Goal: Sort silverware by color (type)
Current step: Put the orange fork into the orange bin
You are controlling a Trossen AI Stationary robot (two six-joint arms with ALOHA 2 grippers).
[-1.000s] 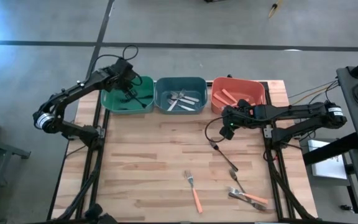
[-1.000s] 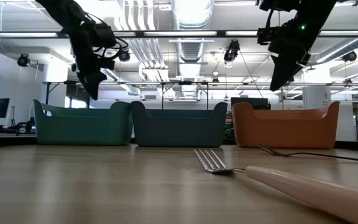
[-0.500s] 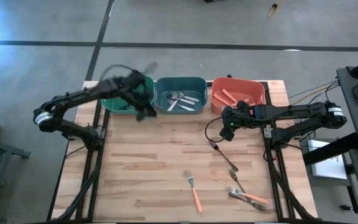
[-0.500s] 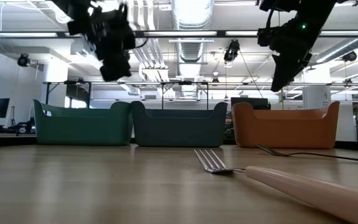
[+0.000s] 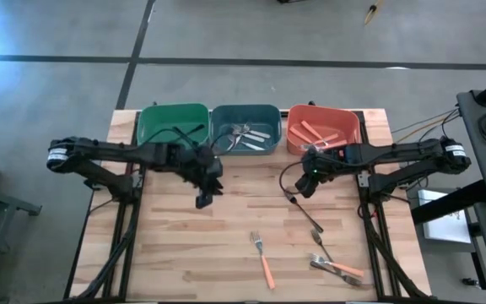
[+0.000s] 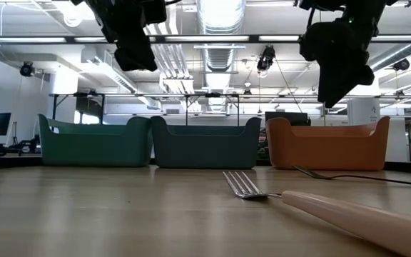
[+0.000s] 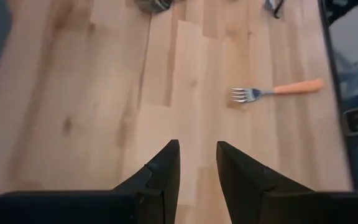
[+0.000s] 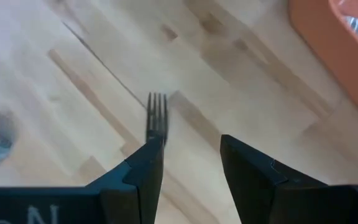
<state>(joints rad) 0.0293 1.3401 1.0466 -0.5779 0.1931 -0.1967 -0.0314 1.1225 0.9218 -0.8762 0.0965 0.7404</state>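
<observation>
Both grippers' fingers apart; green bin [image 5: 172, 127] black utensil, blue bin [image 5: 245, 114] silver, orange bin [image 5: 323, 118] orange-handled.

A: What is the support surface?
B: A wooden table [image 5: 184, 245].
A: What rests on it?
B: Green bin [image 5: 172, 123], blue bin [image 5: 245, 116], orange bin [image 5: 322, 118]; loose forks: one black [image 5: 305, 211], one orange-handled [image 5: 264, 260], a small pile [image 5: 334, 267].
</observation>
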